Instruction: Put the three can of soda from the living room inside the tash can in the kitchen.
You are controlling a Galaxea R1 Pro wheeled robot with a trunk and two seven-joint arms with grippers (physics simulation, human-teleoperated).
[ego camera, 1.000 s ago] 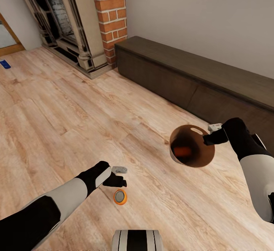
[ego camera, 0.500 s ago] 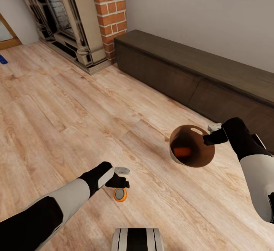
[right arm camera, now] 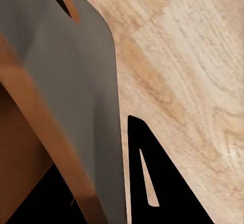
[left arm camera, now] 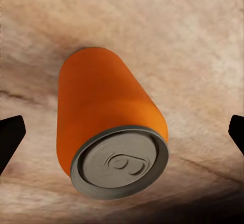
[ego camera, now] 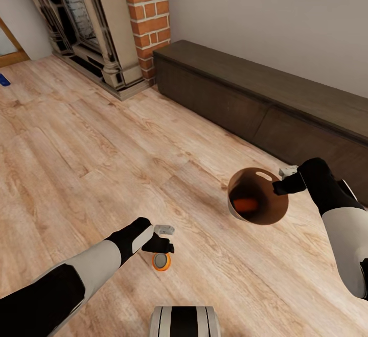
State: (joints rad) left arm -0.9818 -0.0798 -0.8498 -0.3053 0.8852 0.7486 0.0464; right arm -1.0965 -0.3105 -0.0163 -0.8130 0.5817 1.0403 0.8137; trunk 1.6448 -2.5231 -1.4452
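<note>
While right fingers (ego camera: 282, 183) pinch the bin's (ego camera: 268, 214) rim, left fingers (ego camera: 162, 247) spread above an orange can (ego camera: 161, 262).

Pale wood plank floor (ego camera: 92, 143) fills most of the head view. At eleven o'clock stands a fireplace (ego camera: 76, 25) with a red brick column (ego camera: 145, 15) beside it. A long, low dark-brown cabinet (ego camera: 266, 102) runs along the plain grey wall (ego camera: 276, 20) — from twelve toward three o'clock.

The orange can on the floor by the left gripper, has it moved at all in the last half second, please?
No. The orange can stands on the same floor plank under the left gripper, in line with the fireplace as before.
</note>
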